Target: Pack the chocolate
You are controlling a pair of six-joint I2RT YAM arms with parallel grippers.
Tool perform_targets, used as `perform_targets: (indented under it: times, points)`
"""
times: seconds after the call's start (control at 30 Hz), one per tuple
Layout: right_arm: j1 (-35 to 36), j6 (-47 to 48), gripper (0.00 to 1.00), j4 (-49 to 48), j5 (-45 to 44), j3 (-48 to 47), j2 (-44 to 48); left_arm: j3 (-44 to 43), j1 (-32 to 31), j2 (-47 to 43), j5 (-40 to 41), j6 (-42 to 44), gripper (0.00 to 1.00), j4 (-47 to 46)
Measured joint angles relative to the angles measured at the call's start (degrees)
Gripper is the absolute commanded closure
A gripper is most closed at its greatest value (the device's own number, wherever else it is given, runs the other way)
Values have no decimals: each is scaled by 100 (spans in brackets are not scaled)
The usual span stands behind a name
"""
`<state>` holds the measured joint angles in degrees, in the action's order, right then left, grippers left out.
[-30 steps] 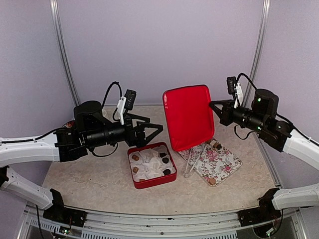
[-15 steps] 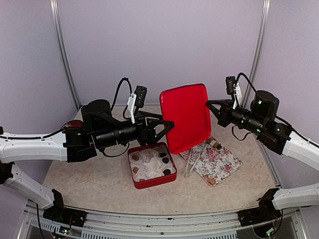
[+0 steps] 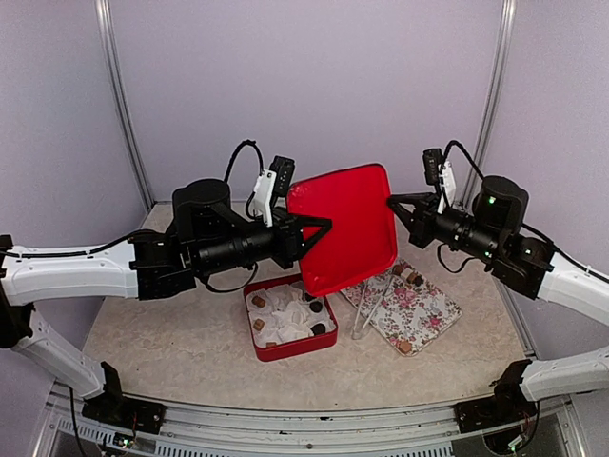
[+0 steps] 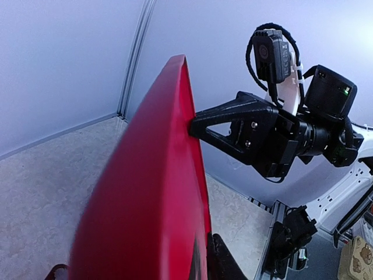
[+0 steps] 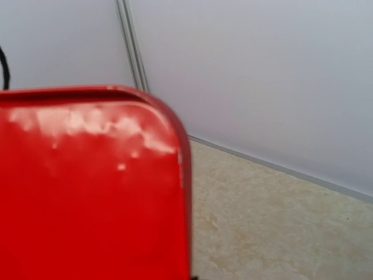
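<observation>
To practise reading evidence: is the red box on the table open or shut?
Open: the red box shows its liner and chocolates; the red lid is held up off it.

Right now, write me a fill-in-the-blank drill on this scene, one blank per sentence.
The box stands ___, its lid up in the air.
The right gripper is shut on the ___.
The chocolate in the box lies on a ___ liner.
Right of the box lies a ___ tray.
Missing words: open; lid; white; floral.
</observation>
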<state>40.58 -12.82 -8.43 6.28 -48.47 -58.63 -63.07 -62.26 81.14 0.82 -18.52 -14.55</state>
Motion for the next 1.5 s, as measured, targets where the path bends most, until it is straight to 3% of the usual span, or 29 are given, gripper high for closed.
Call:
perform_targets:
  times: [0.17,0.33,0.47,0.6,0.77,0.87,1.0,1.27,1.5]
  points:
    - [26,-39,54,192,-94,2,234,2,-42,-227,323,535,97,245]
    - [24,-44,38,570,-157,2,765,20,-269,-579,1027,1327,100,702]
    - [-33,-177,19,909,-195,0,1097,238,-472,-940,1604,1858,100,817]
    - [-297,-376,9,1419,11,-94,1084,492,-1252,-1152,2704,2822,100,831]
    - [-1196,-835,4,2256,955,-529,767,1165,-2839,-1012,4492,4981,100,66]
    - [-1709,-1167,6,2559,1670,-822,625,1591,-3307,-734,5390,6234,100,-481]
    - [-1847,-1569,9,2594,2835,-916,361,1998,-3720,-407,6199,7694,100,-1309]
    - [-1556,-2020,14,2531,4168,-566,-431,2474,-4212,199,6822,10308,100,-3519]
    - [-824,-2247,19,2398,4677,-590,-1088,2479,-4273,605,6802,11398,100,-4647]
